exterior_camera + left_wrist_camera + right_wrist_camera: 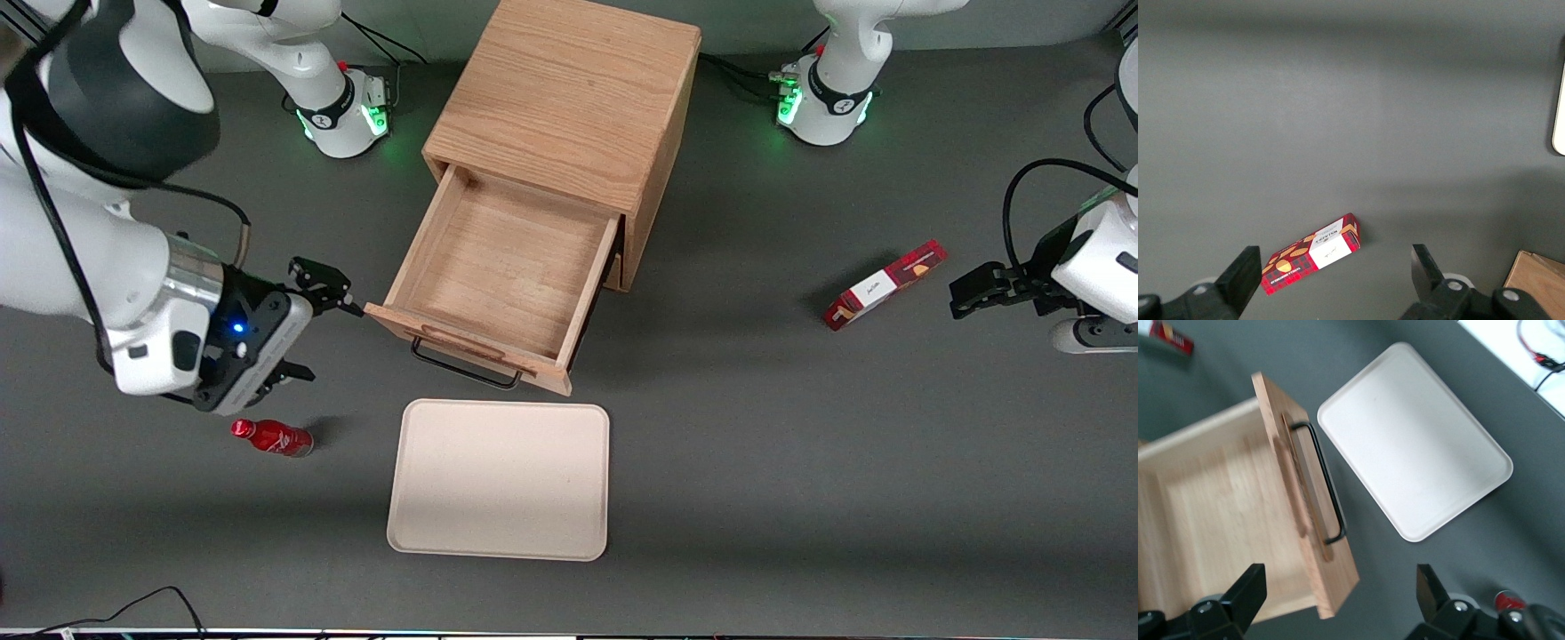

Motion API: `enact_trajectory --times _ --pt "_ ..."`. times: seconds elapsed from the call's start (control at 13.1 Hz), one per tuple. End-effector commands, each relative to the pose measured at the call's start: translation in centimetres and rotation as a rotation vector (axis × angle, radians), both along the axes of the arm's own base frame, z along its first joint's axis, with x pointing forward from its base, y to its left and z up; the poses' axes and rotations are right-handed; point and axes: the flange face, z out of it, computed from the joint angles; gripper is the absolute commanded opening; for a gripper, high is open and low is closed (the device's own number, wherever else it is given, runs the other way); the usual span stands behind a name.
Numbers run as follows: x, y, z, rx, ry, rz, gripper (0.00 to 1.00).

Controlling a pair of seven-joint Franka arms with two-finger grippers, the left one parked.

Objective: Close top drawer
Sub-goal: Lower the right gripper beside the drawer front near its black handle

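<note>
The light oak cabinet (pixel 569 89) stands at the middle of the table. Its top drawer (pixel 498 267) is pulled far out and holds nothing. A black wire handle (pixel 462 366) runs along its front panel. My right gripper (pixel 309 327) is open and empty. It hovers beside the end of the drawer's front panel toward the working arm's end. In the right wrist view the drawer (pixel 1218 513) and its handle (pixel 1328 493) show, and the panel's corner lies between the spread fingers of the gripper (pixel 1340 603). The lower drawer is hidden.
A cream tray (pixel 500 480) lies in front of the drawer, nearer the front camera, and also shows in the right wrist view (pixel 1411 440). A red bottle (pixel 273 437) lies under the gripper. A red box (pixel 885 284) lies toward the parked arm's end, also in the left wrist view (pixel 1313 253).
</note>
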Motion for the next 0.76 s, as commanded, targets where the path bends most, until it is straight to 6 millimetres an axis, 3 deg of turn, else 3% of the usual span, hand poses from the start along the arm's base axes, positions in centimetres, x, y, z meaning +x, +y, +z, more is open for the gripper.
enact_trajectory --times 0.0,0.15,0.31,0.46,0.61,0.69 --pt "0.9 -0.4 -1.6 -0.024 0.01 0.092 1.0" --pt "1.7 -0.5 -3.7 -0.042 0.032 0.101 1.0" --pt "3.3 -0.1 -7.7 -0.041 0.07 0.088 1.0" --pt "4.7 0.5 -10.3 -0.031 0.082 0.082 1.0" --pt "5.0 1.1 -12.4 -0.037 0.108 0.045 1.0" --pt "4.8 2.4 -12.9 -0.044 0.125 0.009 1.0"
